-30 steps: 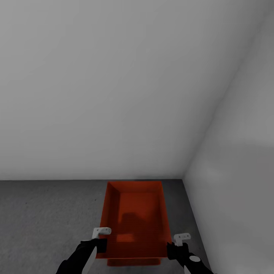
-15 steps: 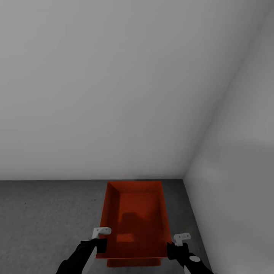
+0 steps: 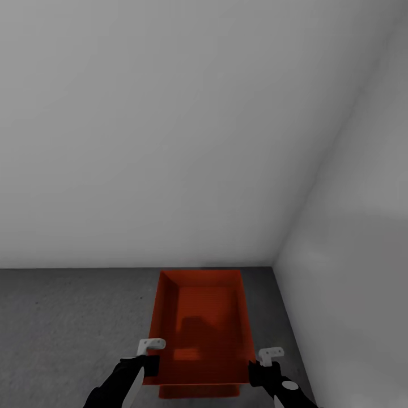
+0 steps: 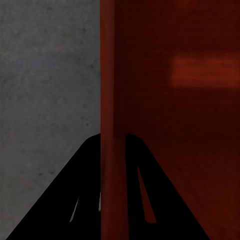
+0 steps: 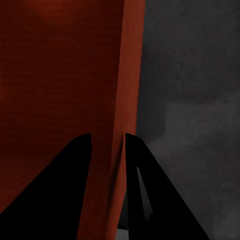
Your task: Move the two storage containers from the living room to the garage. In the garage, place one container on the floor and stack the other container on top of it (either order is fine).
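1. The upper storage container (image 3: 199,326) is sitting in the garage corner, above the concrete floor (image 3: 68,317).
2. The left gripper (image 4: 114,150) is clamping its left wall between both fingers.
3. The right gripper (image 5: 107,150) is clamping its right wall likewise.
4. A second container's edge (image 3: 198,390) is peeking out beneath it.

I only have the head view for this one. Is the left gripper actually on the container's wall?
Observer: Yes. In the left wrist view the left gripper pinches the storage container wall, one finger on each side.
Operator: And the right?
Observer: The right gripper straddles the opposite wall; I cannot tell whether it is pressing on it.
Operator: What lies beside that wall?
Observer: Dark concrete floor, with a shadow along the wall.
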Controlling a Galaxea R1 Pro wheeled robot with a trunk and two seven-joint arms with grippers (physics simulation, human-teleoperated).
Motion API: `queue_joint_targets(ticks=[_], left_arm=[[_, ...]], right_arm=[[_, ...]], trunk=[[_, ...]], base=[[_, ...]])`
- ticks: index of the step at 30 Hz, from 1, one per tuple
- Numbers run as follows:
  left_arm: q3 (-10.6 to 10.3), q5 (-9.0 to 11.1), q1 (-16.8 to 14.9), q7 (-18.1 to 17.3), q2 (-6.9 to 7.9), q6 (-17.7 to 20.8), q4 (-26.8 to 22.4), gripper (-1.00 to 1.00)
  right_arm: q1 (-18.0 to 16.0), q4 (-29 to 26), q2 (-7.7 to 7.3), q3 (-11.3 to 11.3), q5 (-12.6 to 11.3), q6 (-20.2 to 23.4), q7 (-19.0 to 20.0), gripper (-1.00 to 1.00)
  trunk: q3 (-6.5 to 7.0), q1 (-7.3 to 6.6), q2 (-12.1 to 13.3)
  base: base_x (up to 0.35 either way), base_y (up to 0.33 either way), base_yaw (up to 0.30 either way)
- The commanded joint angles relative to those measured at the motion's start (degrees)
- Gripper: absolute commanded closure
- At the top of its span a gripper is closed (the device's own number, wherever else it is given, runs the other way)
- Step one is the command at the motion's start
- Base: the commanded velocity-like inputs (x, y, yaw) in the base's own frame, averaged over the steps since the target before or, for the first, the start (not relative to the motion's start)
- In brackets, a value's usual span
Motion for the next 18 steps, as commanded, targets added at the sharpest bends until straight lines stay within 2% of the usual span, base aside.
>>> queue_joint_targets(ticks=[1, 18], left_arm=[[1.24, -0.38, -0.07, 0.28, -0.1, 0.5, -0.12, 1.0], [1.25, -0.28, -0.07, 0.28, -0.15, 0.47, -0.12, 1.0]], right_arm=[[0.03, -0.11, -0.02, 3.49, -0.36, -0.21, 0.13, 1.0], [0.03, -0.11, -0.02, 3.49, -0.4, -0.22, 0.13, 1.0]], trunk=[[-0.25, 0.24, -0.48], [-3.3, 3.97, -7.3]], base=[[0.0, 0.0, 0.0], [0.0, 0.0, 0.0]])
